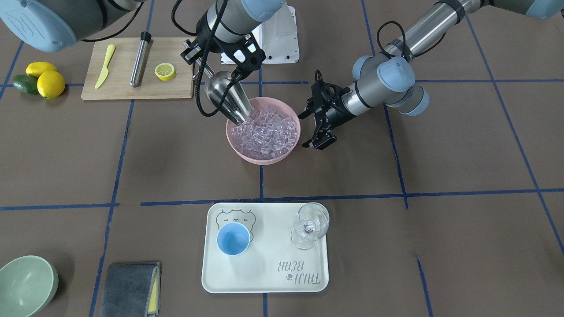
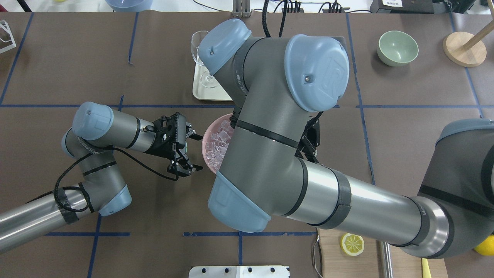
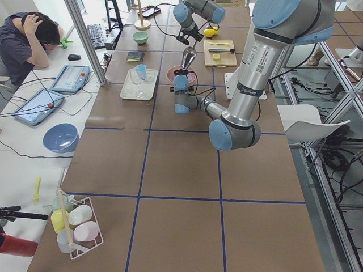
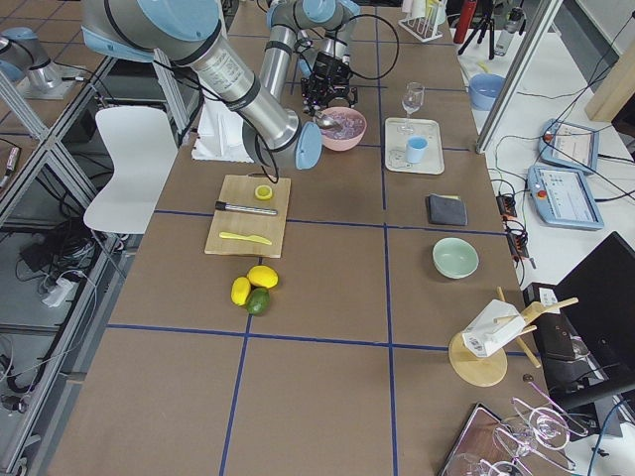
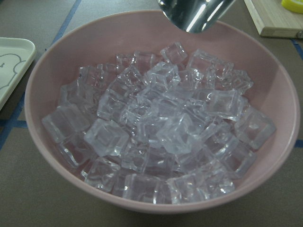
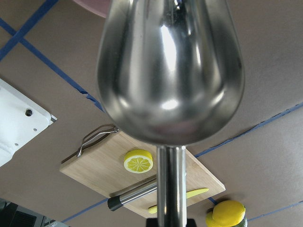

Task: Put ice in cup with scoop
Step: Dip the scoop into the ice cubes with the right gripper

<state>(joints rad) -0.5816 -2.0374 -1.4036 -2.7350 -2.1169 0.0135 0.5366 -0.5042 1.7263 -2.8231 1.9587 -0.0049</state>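
The ice (image 1: 267,130) is a heap of clear cubes in a pink bowl (image 1: 246,155) at the table's middle, and it fills the left wrist view (image 5: 156,127). My right gripper (image 1: 199,60) is shut on the handle of the steel scoop (image 1: 229,100). The scoop is tilted down, with its tip at the ice on the bowl's robot side, and it also shows in the wrist views (image 6: 170,71) (image 5: 194,14). My left gripper (image 1: 312,131) (image 2: 195,151) is open and empty just beside the bowl's rim. The light-blue cup (image 1: 233,238) stands empty on the white tray (image 1: 264,277).
A clear wine glass (image 1: 310,224) stands on the tray beside the cup. A wooden board (image 1: 128,90) holds a yellow knife (image 1: 105,66), a steel cylinder (image 1: 140,58) and a lemon half (image 1: 165,71). Lemons (image 1: 50,83), a green bowl (image 1: 25,285) and a grey cloth (image 1: 130,288) lie at the edges.
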